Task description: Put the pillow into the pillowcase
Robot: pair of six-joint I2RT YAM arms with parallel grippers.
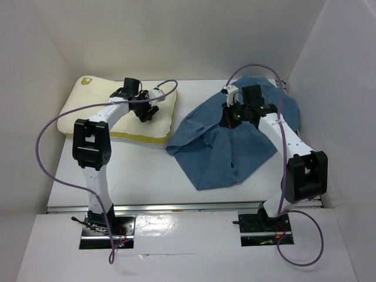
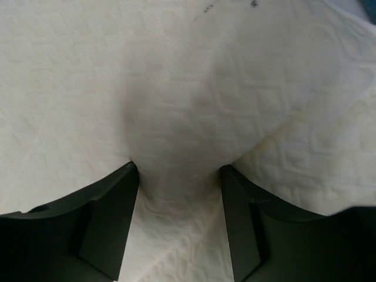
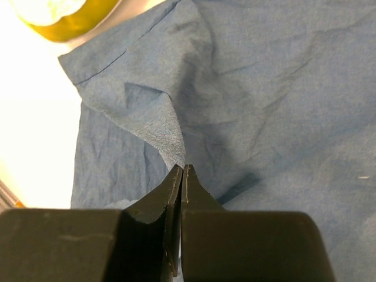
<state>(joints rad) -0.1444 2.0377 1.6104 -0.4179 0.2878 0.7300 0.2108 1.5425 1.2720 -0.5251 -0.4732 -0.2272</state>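
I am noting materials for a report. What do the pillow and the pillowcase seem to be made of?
The pillow: probably soft padded fabric, cream-white and matte; a quilted, embossed pattern shows on its puffy surface. The pillowcase: seemingly thin woven cloth, dusty blue and matte; it lies limp with many fine wrinkles.

pillow (image 1: 76, 106) on table (image 1: 147, 176) at far left, pillowcase (image 1: 235, 158) just beside it to the right, both toward the back

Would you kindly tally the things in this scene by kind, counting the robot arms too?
Pillow: 1
Pillowcase: 1
Arms: 2 (left, right)
Total: 4
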